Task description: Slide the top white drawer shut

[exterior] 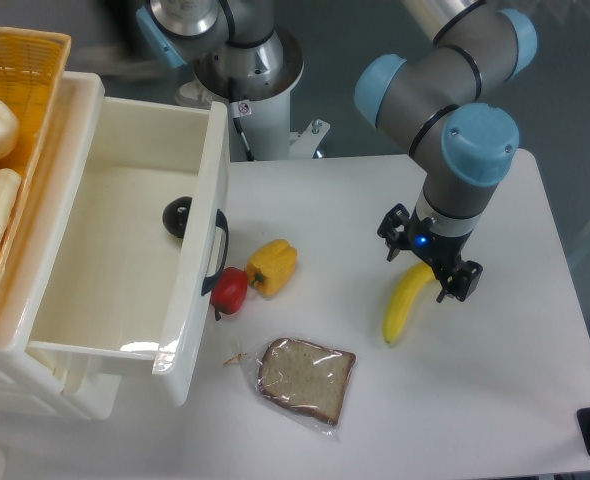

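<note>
The gripper (432, 268) hung over the right half of the table (535, 400), pointing down, its two dark fingers spread apart and holding nothing. The upper end of a banana (406, 299) lay below them; whether a finger touched it could not be told from this angle. That placement had nothing to do with the drawer, so the arm looked not yet started on the task.

Further left, well apart from the gripper, lay a yellow pepper (272, 266) and a red pepper (230, 289), touching or nearly touching each other. The red one sat right at the black handle (217, 255), which made it a likely obstacle for any approach from that side. A bagged slice of bread (306, 377) lay nearer the camera, clear of the drawer's path.

The top drawer (115, 230) stood pulled far out to the right from the white cabinet (25, 400), its front panel overhanging the table, open wide enough to show the bare floor of the tray and a small dark object (178, 215) against the inside of the front wall. A wicker basket (20, 90) with pale rolls sat on the cabinet top.

Closing would probably call for the arm to cross left and push the front panel leftward, above the peppers.
</note>
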